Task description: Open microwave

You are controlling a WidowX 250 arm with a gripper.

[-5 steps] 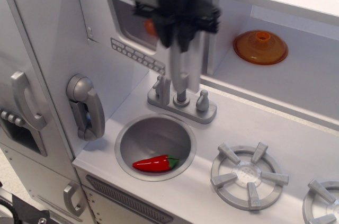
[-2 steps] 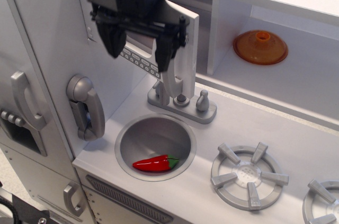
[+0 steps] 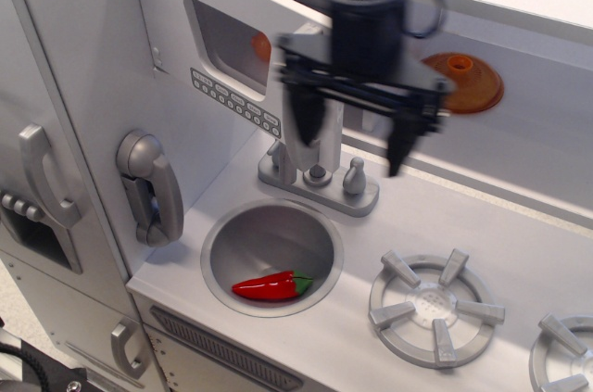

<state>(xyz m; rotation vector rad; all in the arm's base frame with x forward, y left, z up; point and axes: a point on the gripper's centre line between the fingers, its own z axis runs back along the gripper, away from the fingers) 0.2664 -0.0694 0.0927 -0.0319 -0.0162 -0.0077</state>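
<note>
The microwave (image 3: pixel 176 40) is the light grey compartment at the upper left. Its door has a dark rounded window (image 3: pixel 227 40), a row of small buttons (image 3: pixel 236 102) and a vertical grey handle (image 3: pixel 324 144) at its right edge. The door stands swung out from the cabinet. My gripper (image 3: pixel 354 135) hangs just right of the door's edge, above the faucet. It is open and empty, and its left finger (image 3: pixel 304 123) is in front of the handle. Whether it touches the handle I cannot tell.
A grey faucet (image 3: pixel 320 179) stands under the gripper. A red pepper (image 3: pixel 271 286) lies in the round sink (image 3: pixel 222 225). A grey handset (image 3: pixel 153 188) hangs at the left, an orange lid (image 3: pixel 468 86) lies on the shelf behind, and a burner (image 3: pixel 435 307) is at the front right.
The door was already swung outward. My gripper went left with its jaws spread, then moved right past the door's edge and lower, and is blurred from motion.
</note>
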